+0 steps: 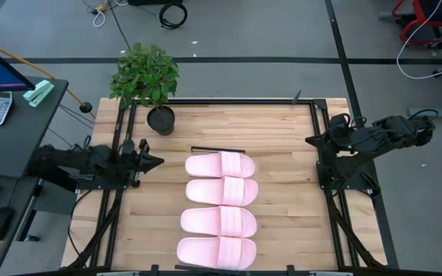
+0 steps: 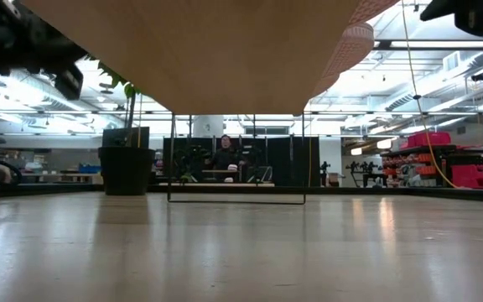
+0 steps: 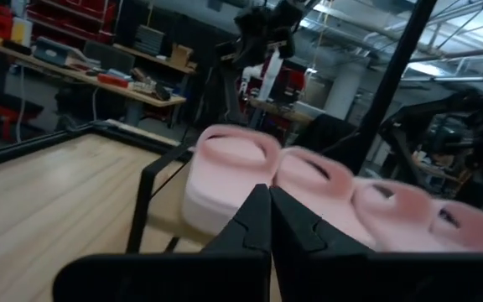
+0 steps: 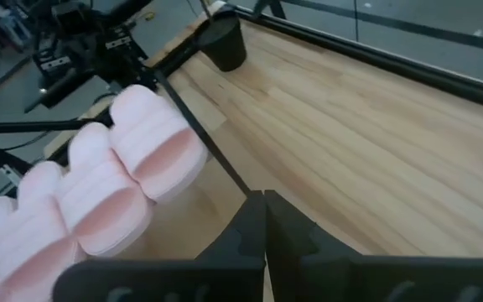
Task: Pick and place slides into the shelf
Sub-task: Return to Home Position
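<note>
Four pale pink slides lie side by side in a row down the table's middle: (image 1: 219, 165), (image 1: 222, 192), (image 1: 219, 221), (image 1: 216, 252). They rest sole-down on the raised light-wood shelf, whose underside (image 2: 208, 50) fills the top of the low view. The shelf's thin black end rail (image 1: 217, 149) shows beyond the farthest slide. My left gripper (image 1: 158, 162) is shut and empty, left of the farthest slide (image 3: 225, 172). My right gripper (image 1: 309, 140) is shut and empty at the table's right side, well away from the slides (image 4: 153, 147).
A potted plant (image 1: 160, 120) stands at the far left of the table, and its pot (image 2: 126, 170) shows in the low view. Black frame rails run along the table's left (image 1: 117, 192) and right (image 1: 328, 199). Bare wood lies between the slides and each arm. A person (image 2: 225, 155) sits far behind.
</note>
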{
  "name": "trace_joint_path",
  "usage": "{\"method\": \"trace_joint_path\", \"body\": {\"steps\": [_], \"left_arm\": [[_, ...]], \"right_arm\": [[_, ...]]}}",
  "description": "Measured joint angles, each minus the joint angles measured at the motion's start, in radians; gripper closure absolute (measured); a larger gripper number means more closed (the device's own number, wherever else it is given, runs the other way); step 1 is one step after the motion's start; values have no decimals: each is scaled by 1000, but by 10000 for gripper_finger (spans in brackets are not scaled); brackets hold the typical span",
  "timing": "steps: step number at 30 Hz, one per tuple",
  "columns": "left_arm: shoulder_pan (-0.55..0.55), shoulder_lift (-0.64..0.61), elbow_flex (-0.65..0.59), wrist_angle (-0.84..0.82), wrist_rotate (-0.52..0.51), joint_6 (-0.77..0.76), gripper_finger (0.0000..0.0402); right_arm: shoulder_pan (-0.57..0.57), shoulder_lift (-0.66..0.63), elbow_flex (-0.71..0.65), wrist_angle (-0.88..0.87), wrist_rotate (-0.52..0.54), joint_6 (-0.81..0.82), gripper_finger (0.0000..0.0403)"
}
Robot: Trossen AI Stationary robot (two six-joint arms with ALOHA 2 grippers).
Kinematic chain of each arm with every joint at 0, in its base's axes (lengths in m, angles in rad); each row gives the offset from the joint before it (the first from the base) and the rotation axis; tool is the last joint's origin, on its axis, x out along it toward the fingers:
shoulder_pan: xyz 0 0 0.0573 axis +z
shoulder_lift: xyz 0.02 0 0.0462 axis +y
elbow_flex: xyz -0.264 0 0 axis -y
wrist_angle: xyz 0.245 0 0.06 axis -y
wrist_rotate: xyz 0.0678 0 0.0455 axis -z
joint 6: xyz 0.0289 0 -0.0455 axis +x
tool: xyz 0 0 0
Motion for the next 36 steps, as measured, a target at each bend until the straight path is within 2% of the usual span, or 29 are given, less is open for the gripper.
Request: {"method": "trace_joint_path", "body": {"steps": [5,10,13,18,20,27,31,36], "left_arm": [[39,-4,-36,-25,6,1,400],[89,0,-36,-28,72,38,400],[125,0,-37,-48,122,45,400],[177,0,-37,-47,276,20,400],[193,0,-37,-50,295,19,400],[242,0,-37,-72,251,-3,400],[245,2,-37,-92,171,-20,400],[245,9,-37,-96,156,-26,398]], "right_arm": [[0,0,0,-32,5,36,400],[0,2,0,-58,11,54,400],[0,7,0,-63,10,91,400],[0,8,0,-77,10,80,400],[0,8,0,-94,10,78,400],[0,8,0,-125,16,59,400],[0,8,0,-126,65,19,400],[1,8,0,-126,92,-52,400]]}}
